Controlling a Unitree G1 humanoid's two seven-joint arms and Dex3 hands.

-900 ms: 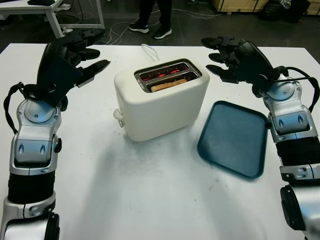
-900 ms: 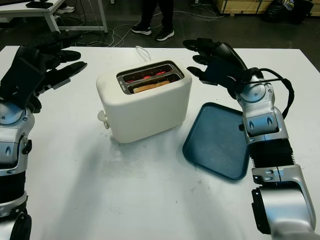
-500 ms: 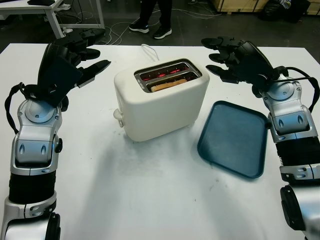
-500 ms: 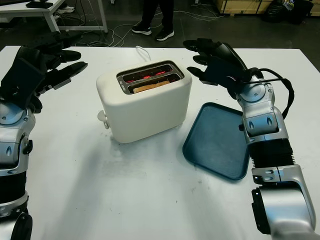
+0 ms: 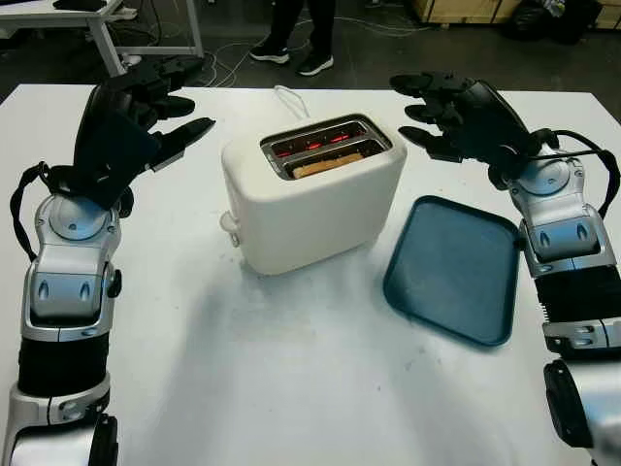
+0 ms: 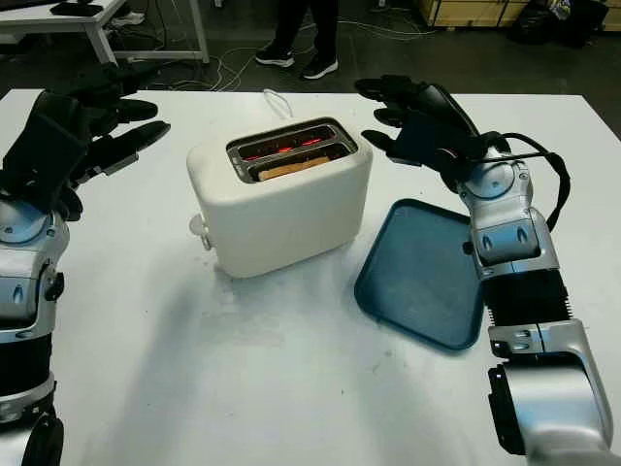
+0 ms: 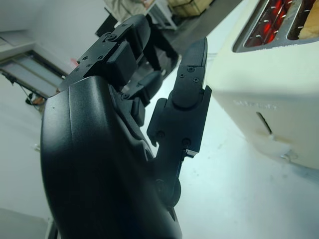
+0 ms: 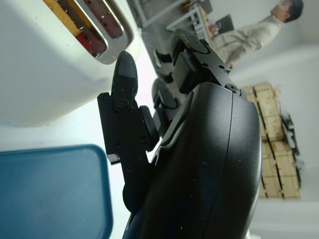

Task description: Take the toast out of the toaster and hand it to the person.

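- The toast [image 5: 328, 165] is sitting low in the near slot of the white toaster [image 5: 310, 204], which is standing toward the far middle of the worktop [image 5: 291, 388]; the far slot is glowing red.
- The left robot hand [image 5: 146, 116] is being held open above the worktop off the toaster's left side — nothing is being gripped.
- The right robot hand [image 5: 446, 112] is being held open off the toaster's right side, above the far end of the blue tray [image 5: 451, 267], likewise carrying nothing.
- The toast is judged to be light, stiff and crumbly, and probably hot; a gentle pinch on its exposed top edge is being called for, since a hard squeeze could break it.
- Little of that edge is showing above the slot, so the slot rim is standing in the way of the fingers.
- A white cord [image 5: 288, 97] is trailing from the toaster toward the far edge.
- A person's legs [image 5: 296, 34] are seen beyond the far edge — the handover is likely to be made across the toaster.
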